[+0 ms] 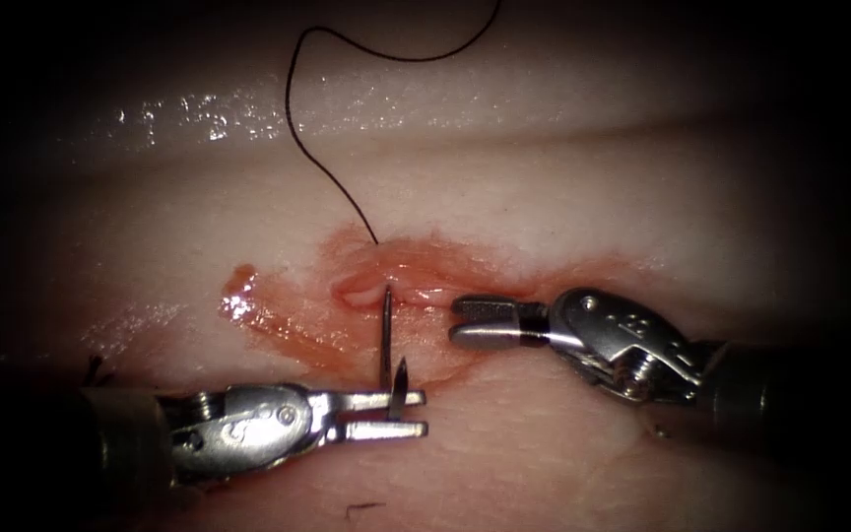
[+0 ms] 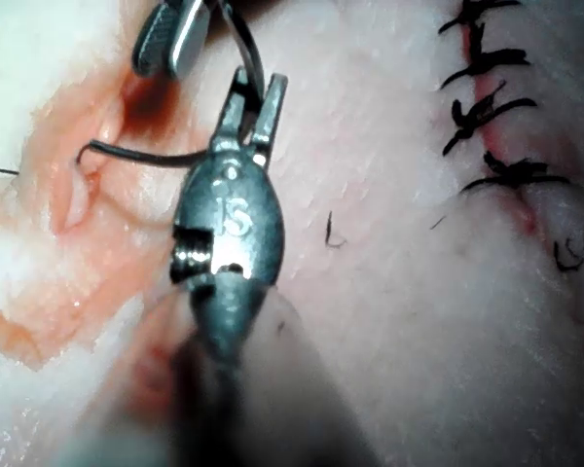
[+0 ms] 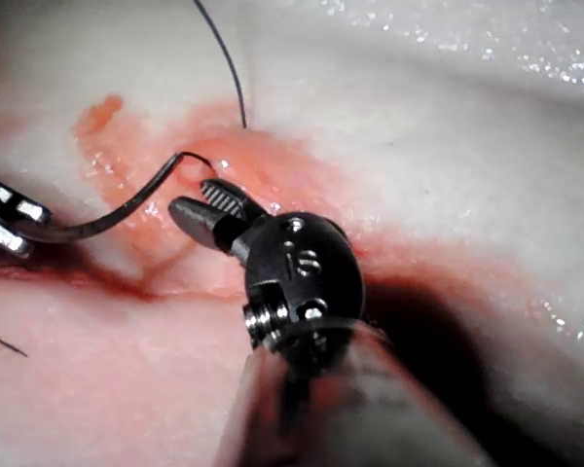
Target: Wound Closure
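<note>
Tissue [image 1: 563,177]: pale, wet, red fluid [image 1: 278,325] around the cut [image 1: 416,291].
Left tool [image 1: 401,414]: jaws clamped on the needle [image 1: 386,335] near its tip end.
Needle: rear end free above the cut, thread [image 1: 317,163] trailing down into it.
Right tool [image 1: 475,320]: jaws parted, holding nothing, just right of the needle.

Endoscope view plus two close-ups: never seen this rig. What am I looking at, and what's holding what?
This is a surgical practice robot with two thin arms, stitching a cut in a slab of pork belly, the tissue. The wide picture comes from an endoscope above and in front; the other two come from small cameras riding on each arm.

The left end effector is shut on the curved needle, gripping it near its tip end. The needle's other end is free above the cut, with the dark thread running from there down into the tissue, out at the cut's far side and up over the tissue.

The right end effector is open at the cut, holding nothing.

Red fluid stains the tissue around the cut.
</note>
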Robot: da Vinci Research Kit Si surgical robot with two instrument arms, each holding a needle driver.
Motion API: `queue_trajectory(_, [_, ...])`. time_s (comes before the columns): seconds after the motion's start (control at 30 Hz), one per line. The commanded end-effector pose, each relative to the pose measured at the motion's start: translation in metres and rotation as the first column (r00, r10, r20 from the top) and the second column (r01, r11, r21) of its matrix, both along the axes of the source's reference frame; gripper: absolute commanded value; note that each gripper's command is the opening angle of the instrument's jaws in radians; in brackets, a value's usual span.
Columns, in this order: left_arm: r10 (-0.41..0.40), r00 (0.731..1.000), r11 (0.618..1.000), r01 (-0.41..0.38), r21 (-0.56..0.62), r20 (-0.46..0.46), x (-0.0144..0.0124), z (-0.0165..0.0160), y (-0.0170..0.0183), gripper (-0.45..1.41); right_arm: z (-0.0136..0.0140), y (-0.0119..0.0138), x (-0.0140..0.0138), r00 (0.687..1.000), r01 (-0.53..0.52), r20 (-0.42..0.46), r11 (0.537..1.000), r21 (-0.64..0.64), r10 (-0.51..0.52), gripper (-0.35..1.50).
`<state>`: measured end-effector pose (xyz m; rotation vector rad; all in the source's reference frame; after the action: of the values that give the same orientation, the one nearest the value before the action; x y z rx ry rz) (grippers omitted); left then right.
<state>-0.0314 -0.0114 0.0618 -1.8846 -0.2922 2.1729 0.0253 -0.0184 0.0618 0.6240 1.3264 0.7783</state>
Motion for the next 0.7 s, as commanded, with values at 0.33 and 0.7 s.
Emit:
queue_trajectory(0.33, [0.009, 0.996, 0.952, -0.036, -0.305, -0.088, -0.0006, -0.0005, 0.0040, -0.45, 0.0012, 0.0027, -0.0005, 0.987, -0.153, -0.005, 0.962, 0.227, 0.158, 0.86])
queue_trajectory(0.7, [0.008, 0.994, 0.876, -0.059, -0.479, -0.108, -0.0014, 0.0008, 0.0047, -0.45, 0.0007, 0.0042, -0.0013, 0.976, -0.204, -0.012, 0.934, 0.293, 0.217, 0.64])
